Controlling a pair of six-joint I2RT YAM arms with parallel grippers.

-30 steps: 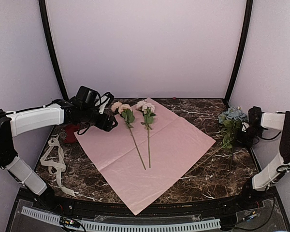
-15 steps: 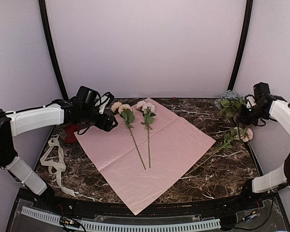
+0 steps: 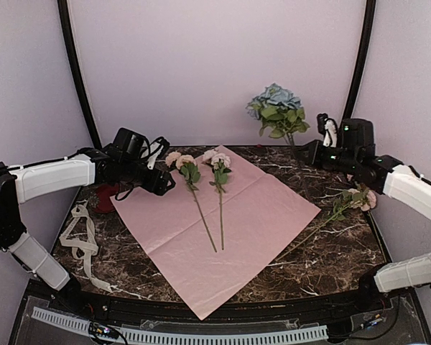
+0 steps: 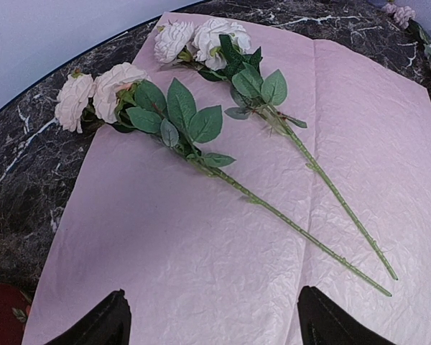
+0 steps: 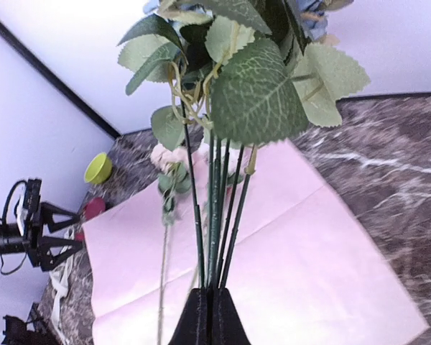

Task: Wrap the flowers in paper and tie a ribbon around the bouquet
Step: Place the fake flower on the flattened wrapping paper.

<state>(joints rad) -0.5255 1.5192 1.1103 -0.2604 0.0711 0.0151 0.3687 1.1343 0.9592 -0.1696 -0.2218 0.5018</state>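
right gripper (image 5: 208,316) clamped tight on blue-bloom stem (image 3: 279,115), upright, 2 o'clock | left gripper (image 4: 212,327) jaws spread wide, empty, above paper (image 4: 201,251), 10 o'clock edge | two rose stems (image 4: 183,118) flat on paper | ribbon (image 3: 79,237) 8 o'clock

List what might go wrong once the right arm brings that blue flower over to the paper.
1. The right gripper pinches only the thin stems of the blue flower, partway up; the leafy top could swing or slip.
2. Setting it down could knock the two roses lying on the paper askew.
3. The pink flower on the table beside the right arm could get swept by it.
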